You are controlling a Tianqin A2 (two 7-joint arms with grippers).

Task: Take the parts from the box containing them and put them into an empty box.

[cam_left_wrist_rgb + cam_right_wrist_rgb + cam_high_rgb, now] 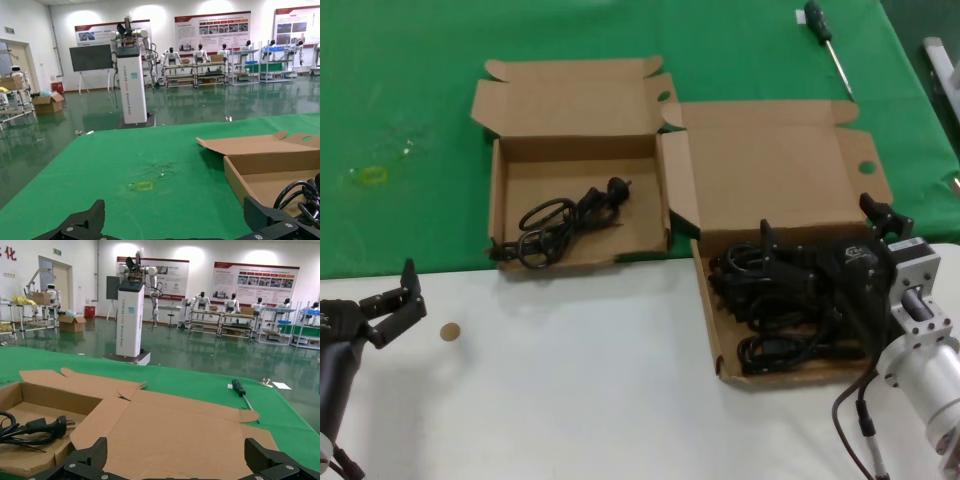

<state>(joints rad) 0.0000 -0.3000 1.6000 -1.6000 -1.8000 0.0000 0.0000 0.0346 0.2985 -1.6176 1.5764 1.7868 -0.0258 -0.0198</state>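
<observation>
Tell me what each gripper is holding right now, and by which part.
Nothing is held. The right gripper hangs open over the cords in the right-hand box. The left gripper waits open near the table's edge.

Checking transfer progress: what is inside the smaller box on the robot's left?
One black power cord lies coiled in the smaller box, plug toward its far right corner. The near wall hides a strip of the floor.

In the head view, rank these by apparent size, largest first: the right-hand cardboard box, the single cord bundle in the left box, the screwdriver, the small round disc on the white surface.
1. Right-hand cardboard box, clearly largest.
2. Single cord bundle.
3. Screwdriver; it lies farther from the camera, so its place against the bundle is unsure.
4. Round disc, smallest.
</observation>
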